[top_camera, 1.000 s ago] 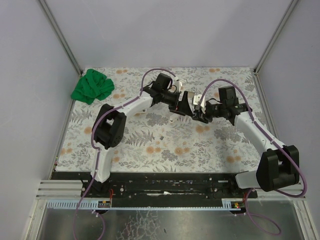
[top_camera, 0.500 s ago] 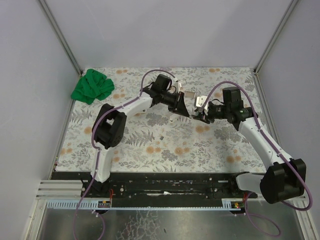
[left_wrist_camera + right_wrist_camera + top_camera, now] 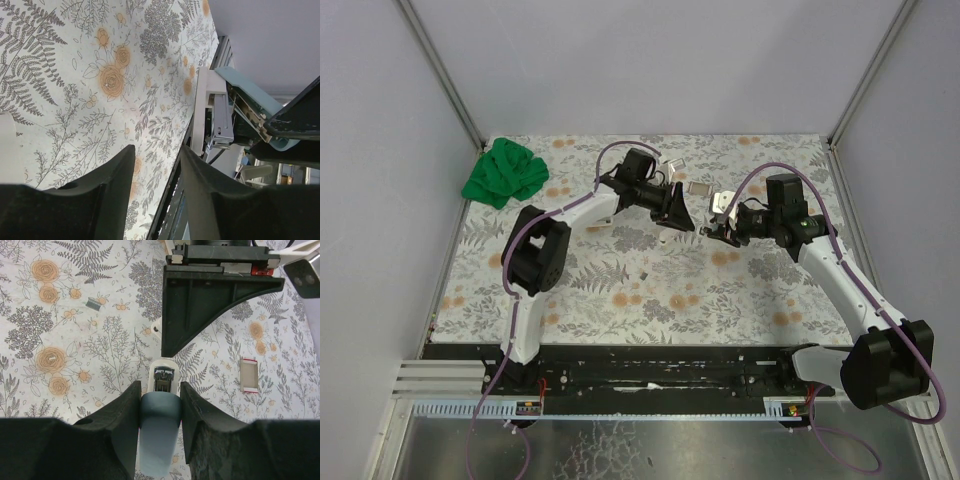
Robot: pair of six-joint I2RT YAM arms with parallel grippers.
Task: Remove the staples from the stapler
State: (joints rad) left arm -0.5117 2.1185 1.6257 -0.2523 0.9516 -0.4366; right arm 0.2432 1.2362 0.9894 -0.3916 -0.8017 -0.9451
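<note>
One stapler (image 3: 160, 440) clamped in R gripper (image 3: 159, 390); L gripper (image 3: 156, 160) parted, empty.

left gripper (image 3: 157, 152) jaws apart, right gripper (image 3: 159, 389) jaws clamped on the stapler (image 3: 159, 432).

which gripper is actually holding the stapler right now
The right gripper: its jaws clamp the pale blue stapler. The left gripper holds nothing; only the floral table cover shows between its parted jaws.
</note>
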